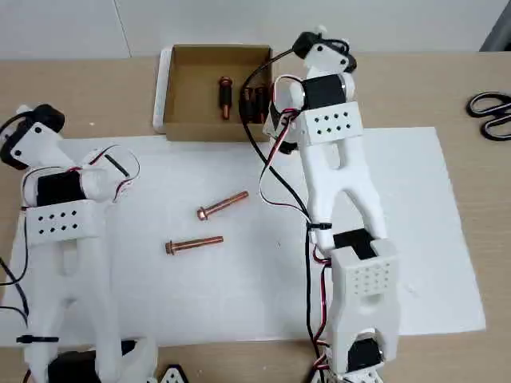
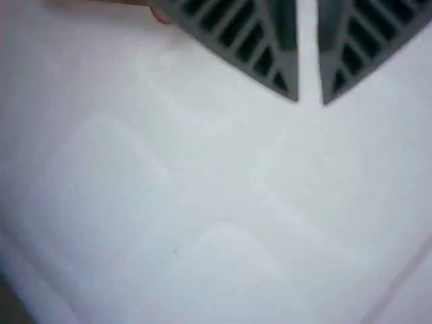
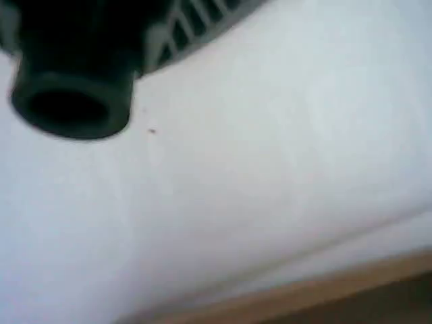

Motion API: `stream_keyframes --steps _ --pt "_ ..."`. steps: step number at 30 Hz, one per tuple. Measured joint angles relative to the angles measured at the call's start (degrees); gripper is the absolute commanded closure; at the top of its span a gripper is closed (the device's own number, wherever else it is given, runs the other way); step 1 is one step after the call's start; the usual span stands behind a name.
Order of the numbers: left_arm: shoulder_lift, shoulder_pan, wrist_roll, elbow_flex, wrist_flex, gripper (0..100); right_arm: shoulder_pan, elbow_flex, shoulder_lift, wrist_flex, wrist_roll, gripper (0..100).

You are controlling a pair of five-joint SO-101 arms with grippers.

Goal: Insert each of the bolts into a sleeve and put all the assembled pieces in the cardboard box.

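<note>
Two copper bolts [image 1: 223, 205] [image 1: 194, 244] lie loose on the white paper [image 1: 239, 287], left of centre. In the cardboard box [image 1: 185, 72] at the back, a bolt in a sleeve [image 1: 226, 96] lies beside dark sleeves [image 1: 254, 104]. My right gripper [image 3: 101, 40] is shut on a black sleeve [image 3: 67, 108], whose open end faces the camera just above the paper. The right arm [image 1: 327, 128] ends beside the box's right front corner. My left gripper [image 2: 309, 74] hangs low over bare paper, its fingers [image 2: 270, 47] almost together and holding nothing. The left arm [image 1: 60, 199] stands at the paper's left side.
Scissors [image 1: 491, 112] lie on the wooden table at the far right. Black and red cables [image 1: 267, 171] hang from the right arm over the paper near the box. The paper's edge and the wooden table [image 3: 324, 297] lie close to the held sleeve.
</note>
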Motion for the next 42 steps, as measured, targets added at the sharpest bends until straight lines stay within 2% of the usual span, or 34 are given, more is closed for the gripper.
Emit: stream_keyframes --steps 9,15,22,30,35,42 --pt "-1.05 0.0 -5.36 -10.46 6.33 99 0.0 0.88 -9.41 0.88 3.69 99.6" --pt "-10.64 0.0 -9.23 -12.4 8.35 99 0.0 11.87 -18.11 0.88 4.57 99.6" --pt "-22.15 0.0 -14.15 -12.48 8.44 99 -1.23 26.02 -34.81 0.88 4.57 99.6" --pt "-29.63 0.0 -16.62 -12.48 8.44 99 -1.23 41.41 -50.9 0.88 4.57 99.6" --pt "-34.81 0.0 -18.02 -11.6 11.6 99 -1.23 49.14 -59.25 0.88 6.24 99.6" --pt "-46.42 0.0 -25.41 0.0 12.66 99 -1.76 62.07 -69.36 -1.49 9.93 99.6"
